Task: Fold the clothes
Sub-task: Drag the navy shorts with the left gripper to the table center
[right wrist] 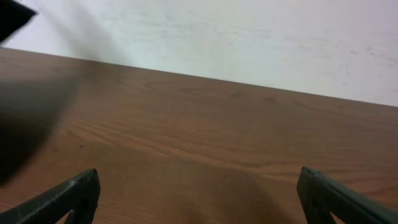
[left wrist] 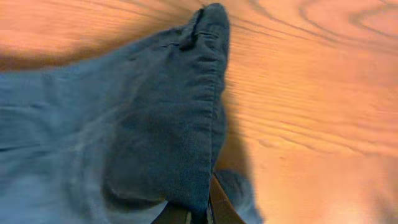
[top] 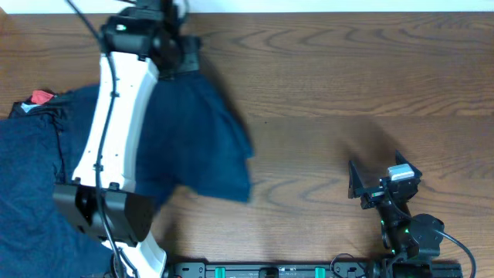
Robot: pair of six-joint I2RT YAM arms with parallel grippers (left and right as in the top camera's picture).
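The left fingers point(left wrist: 169, 216) were clamped together on a hem edge of the navy garment point(top: 208, 139), at the upper left of the overhead frame. From that held edge the cloth trailed down and to the right across the surface point(top: 347, 77), so its long axis ran diagonally toward the lower middle and its loose end pointed there. The garment therefore lay just below the left fingers, and the left arm point(top: 116, 116) was clearly the nearer. The right fingers point(right wrist: 68, 199) stood wide apart and empty at the lower right, well apart from the cloth. A pile point(top: 31, 177) of more navy clothes, with a red piece point(top: 40, 98), filled the left edge.
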